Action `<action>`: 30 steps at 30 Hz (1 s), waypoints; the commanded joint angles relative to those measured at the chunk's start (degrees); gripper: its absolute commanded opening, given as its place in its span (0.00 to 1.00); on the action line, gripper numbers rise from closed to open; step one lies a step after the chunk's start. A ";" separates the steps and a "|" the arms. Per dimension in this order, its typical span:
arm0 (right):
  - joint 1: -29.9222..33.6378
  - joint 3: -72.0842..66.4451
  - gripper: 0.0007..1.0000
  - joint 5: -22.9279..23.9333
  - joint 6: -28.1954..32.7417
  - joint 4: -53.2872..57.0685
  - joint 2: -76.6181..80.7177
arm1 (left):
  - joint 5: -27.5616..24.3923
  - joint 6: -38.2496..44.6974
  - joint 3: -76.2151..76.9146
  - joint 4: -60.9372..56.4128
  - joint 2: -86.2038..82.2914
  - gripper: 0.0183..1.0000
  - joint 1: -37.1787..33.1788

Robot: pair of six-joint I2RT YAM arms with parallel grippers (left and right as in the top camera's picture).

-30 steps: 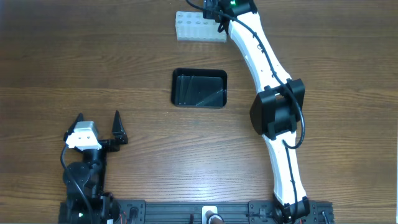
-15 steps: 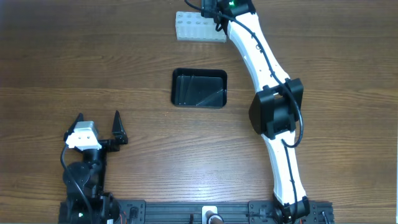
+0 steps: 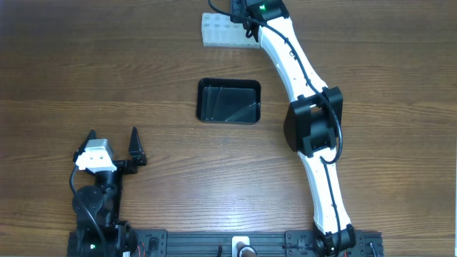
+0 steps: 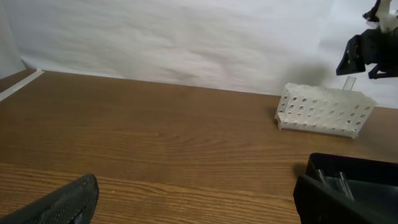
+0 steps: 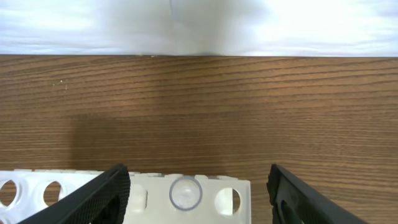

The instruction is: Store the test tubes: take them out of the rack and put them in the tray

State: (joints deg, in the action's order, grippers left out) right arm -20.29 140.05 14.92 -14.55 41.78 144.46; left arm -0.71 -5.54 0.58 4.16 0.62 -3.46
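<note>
Near one end of the rack (image 5: 205, 183), a test tube (image 5: 185, 193) stands upright in its hole, and I have the right gripper (image 5: 199, 200) above it, fingers spread wide to either side. I'd centre on the tube's mouth, come straight down, close gently under the rim and lift vertically so the rack stays put. My tray (image 3: 229, 101) lies well apart from the rack, with clear tubes inside that I can't count. My left gripper (image 3: 113, 143) sits far from the rack, wide open. Part of the rack is cut off from my wrist view
</note>
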 commanded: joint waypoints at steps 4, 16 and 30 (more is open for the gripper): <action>-0.42 1.05 0.68 -0.48 0.55 -1.11 2.60 | -0.79 0.63 -0.24 0.24 -0.20 1.00 -0.28; -0.42 1.05 0.61 -0.46 1.99 -2.78 2.73 | -0.79 0.63 -0.24 0.24 -0.20 1.00 -0.31; -0.48 1.05 0.22 -0.48 1.99 -2.14 2.73 | -0.79 0.63 -0.24 0.24 -0.20 1.00 -0.28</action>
State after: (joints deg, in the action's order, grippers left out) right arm -20.29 140.05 14.68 -12.86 39.42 146.76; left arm -0.71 -5.54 0.58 4.16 0.62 -3.46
